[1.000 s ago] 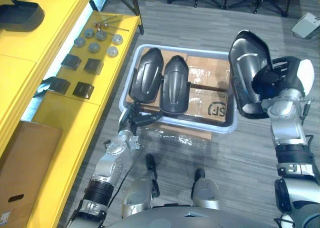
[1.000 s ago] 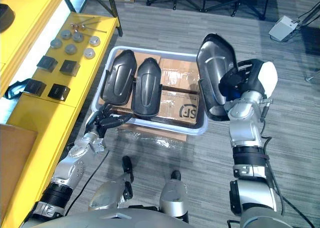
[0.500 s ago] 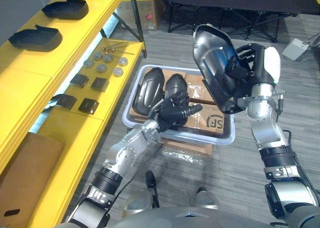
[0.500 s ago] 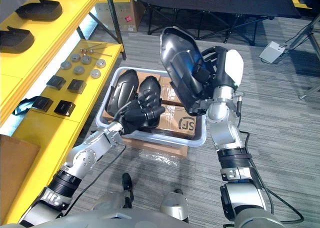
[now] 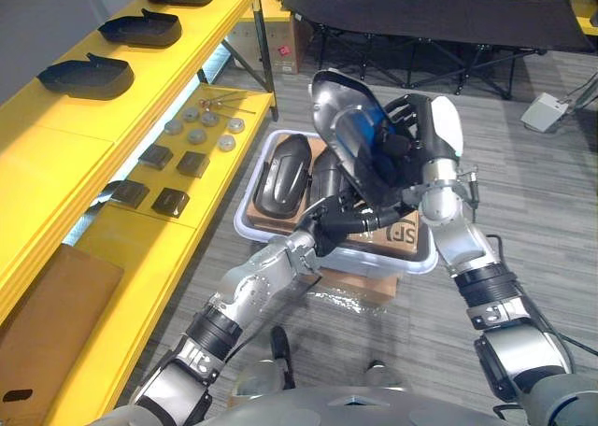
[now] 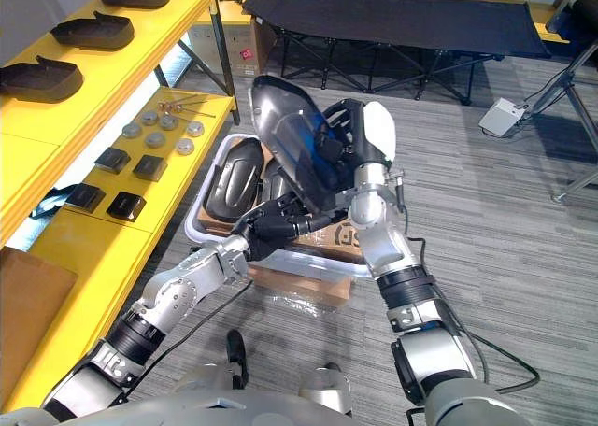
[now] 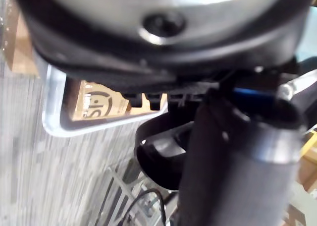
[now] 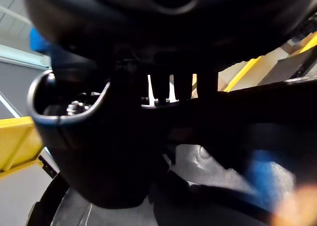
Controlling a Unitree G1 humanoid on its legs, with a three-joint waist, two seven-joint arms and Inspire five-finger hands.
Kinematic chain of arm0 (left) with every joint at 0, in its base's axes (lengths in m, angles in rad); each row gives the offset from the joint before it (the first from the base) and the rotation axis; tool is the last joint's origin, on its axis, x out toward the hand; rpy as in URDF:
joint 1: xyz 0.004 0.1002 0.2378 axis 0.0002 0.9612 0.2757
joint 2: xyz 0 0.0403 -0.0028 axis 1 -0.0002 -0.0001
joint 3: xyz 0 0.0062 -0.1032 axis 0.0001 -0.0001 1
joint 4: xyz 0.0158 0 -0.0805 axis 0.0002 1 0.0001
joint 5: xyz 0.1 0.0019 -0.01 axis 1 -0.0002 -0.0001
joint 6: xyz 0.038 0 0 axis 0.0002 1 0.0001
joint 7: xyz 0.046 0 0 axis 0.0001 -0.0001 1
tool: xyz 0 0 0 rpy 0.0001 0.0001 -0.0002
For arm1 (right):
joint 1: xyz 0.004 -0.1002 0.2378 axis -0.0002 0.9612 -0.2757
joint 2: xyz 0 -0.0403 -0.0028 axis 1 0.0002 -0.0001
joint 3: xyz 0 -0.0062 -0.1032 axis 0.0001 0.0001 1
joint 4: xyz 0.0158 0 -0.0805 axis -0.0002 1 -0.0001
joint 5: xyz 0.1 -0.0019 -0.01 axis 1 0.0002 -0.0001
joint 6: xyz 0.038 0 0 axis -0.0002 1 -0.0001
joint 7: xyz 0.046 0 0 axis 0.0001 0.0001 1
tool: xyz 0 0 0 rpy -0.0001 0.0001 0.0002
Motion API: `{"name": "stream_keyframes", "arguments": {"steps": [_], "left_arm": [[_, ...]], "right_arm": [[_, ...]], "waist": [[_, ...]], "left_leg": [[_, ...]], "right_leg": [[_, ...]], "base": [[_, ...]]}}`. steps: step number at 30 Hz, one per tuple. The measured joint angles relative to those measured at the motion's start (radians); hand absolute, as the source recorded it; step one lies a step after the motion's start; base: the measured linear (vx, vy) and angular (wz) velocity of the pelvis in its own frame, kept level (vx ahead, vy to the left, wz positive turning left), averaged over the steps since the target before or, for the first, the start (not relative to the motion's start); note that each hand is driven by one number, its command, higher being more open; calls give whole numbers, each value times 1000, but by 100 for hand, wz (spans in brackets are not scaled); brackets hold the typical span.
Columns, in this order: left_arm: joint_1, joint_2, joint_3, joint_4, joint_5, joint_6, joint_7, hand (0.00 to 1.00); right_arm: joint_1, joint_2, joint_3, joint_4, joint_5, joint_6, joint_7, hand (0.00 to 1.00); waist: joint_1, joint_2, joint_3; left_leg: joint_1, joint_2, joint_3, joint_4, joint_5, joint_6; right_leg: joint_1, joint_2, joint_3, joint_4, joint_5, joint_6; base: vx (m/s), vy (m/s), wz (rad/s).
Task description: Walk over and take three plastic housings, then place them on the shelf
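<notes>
The right hand (image 5: pixel 408 138) is up at chest height over the bin (image 5: pixel 245 224), clamped round a black plastic housing (image 5: pixel 348 138), its fingers hooked into the shell's hollow side so that the piece stands tilted, narrow end uppermost. The left hand (image 6: pixel 273 228) reaches up from below and meets the lower edge of that same shell; from here I cannot tell whether it grips the piece or only rests against it. Under both hands the pale bin sits on the grey floor, lined with brown cardboard, and two more housings (image 5: pixel 282 169) lie in it side by side at the end nearer the shelf, the second partly hidden behind the arms. The yellow shelf (image 5: pixel 56 155) runs along the robot's left. Three housings (image 5: pixel 86 74) lie in a row on its upper tier, well apart from one another. On the lower tier are small black blocks (image 5: pixel 177 163) and round grey discs (image 5: pixel 196 136). A black folding cot (image 5: pixel 430 15) stands beyond the bin.
</notes>
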Motion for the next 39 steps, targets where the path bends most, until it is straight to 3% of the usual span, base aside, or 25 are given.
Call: {"name": "stream_keyframes", "arguments": {"steps": [10,11,15,19,23,28,38,39], "left_arm": [[-8,-44,41,49,-66,-134,186,100],[-8,-53,47,58,-86,-148,200,0],[-8,-82,64,100,-235,-212,245,0],[-8,-90,73,113,-305,-228,255,0],[-8,-92,91,158,-381,-254,258,0],[-8,-90,103,190,-405,-257,260,0],[-8,-66,93,217,-307,-243,159,0],[-9,-66,85,217,-289,-257,155,0]], "right_arm": [[84,67,18,4,1,-26,2,0],[93,68,22,7,1,-28,2,0],[116,88,29,38,1,-40,-4,0],[133,90,30,38,1,-45,-5,0],[161,101,48,25,1,-94,-6,0],[167,117,65,17,0,-112,-11,0],[204,115,66,-16,43,-116,-39,0],[206,115,66,-21,62,-116,-45,100]], "waist": [[15,-30,-16],[15,-31,-17],[14,-32,-17],[15,-36,-17],[12,-61,-30],[14,-74,-38],[10,-74,-38],[9,-74,-38]], "left_leg": [[-6,-2,-3,0,7,0],[-4,-2,-3,0,7,0],[-3,0,-3,0,7,0],[-6,0,-1,0,4,-5],[-5,1,3,0,5,-3],[-5,0,3,0,6,-2],[-1,1,10,0,4,-4],[-1,1,12,0,3,-3]], "right_leg": [[1,-1,-1,0,1,-1],[3,-1,-1,0,1,-1],[2,1,1,3,1,-1],[-8,0,2,3,1,-1],[-9,0,5,3,1,-2],[-9,-1,5,3,1,-2],[-9,-1,13,3,1,-1],[-10,-1,16,3,1,-1]], "base": [[6,-1,1],[0,0,0],[-38,10,-1],[-18,7,0],[2,1,-1],[0,0,0],[0,0,-1],[0,0,-5]]}}
